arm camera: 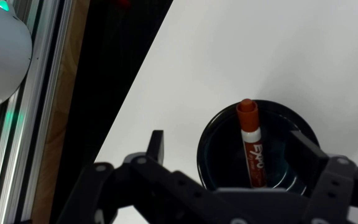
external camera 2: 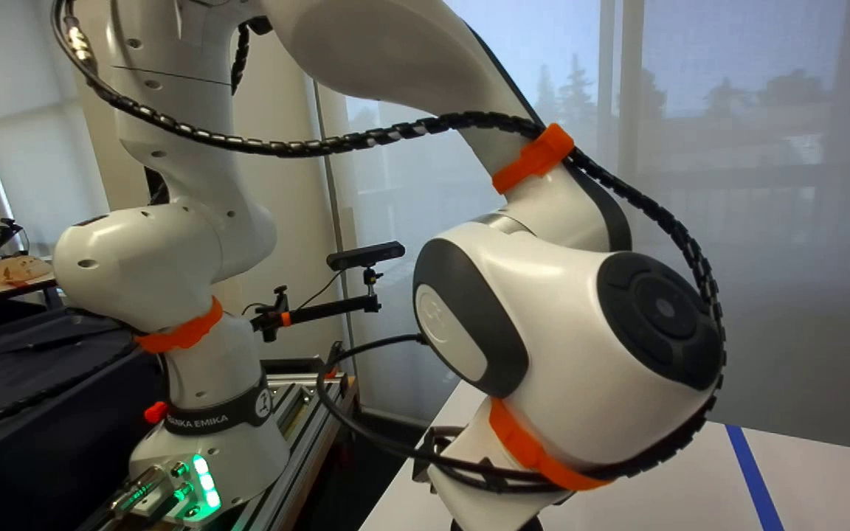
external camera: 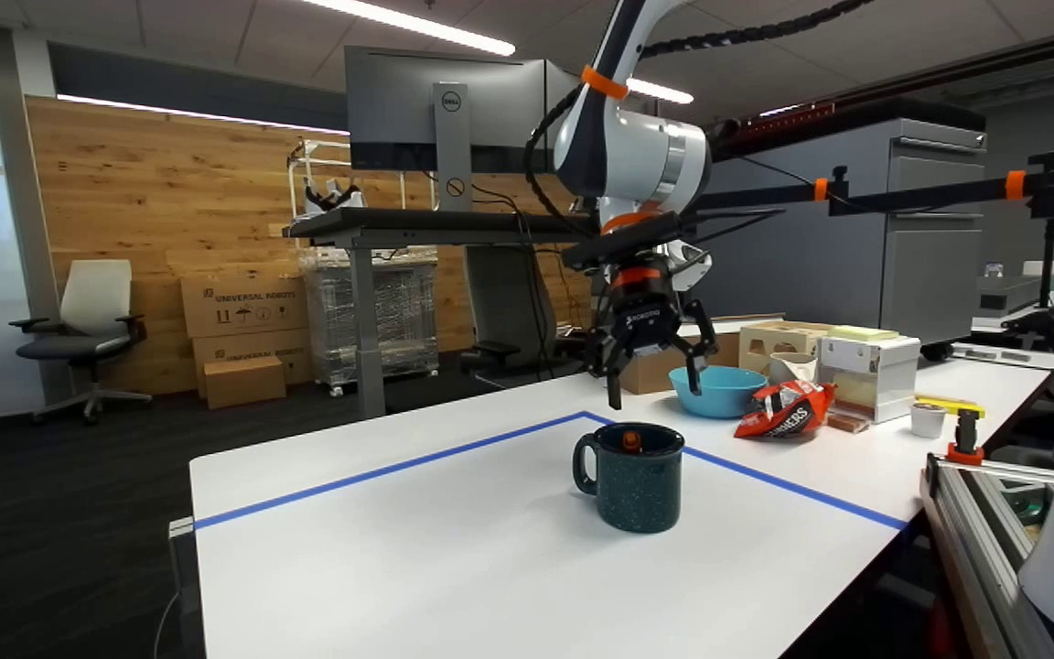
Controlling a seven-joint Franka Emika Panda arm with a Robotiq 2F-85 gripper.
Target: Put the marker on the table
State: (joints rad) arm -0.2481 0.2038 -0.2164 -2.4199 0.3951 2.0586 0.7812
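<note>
Wrist view: your jaws are wide and empty. Slim orange-topped marker (arm camera: 252, 146) leans inside the speckled dark-teal mug (external camera: 639, 490) on the white blue-taped worktop (external camera: 381, 558). Come down off-centre and you'd probably clip the mug, tipping it.

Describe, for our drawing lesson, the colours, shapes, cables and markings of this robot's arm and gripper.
The rounded, glossy white arm has dark grey panels, orange straps and a ribbed black cable. At its white base are green lights and a black band lettered "EMIKA". The angular black gripper has two jointed fingers and white "ROBOTIQ" lettering.
</note>
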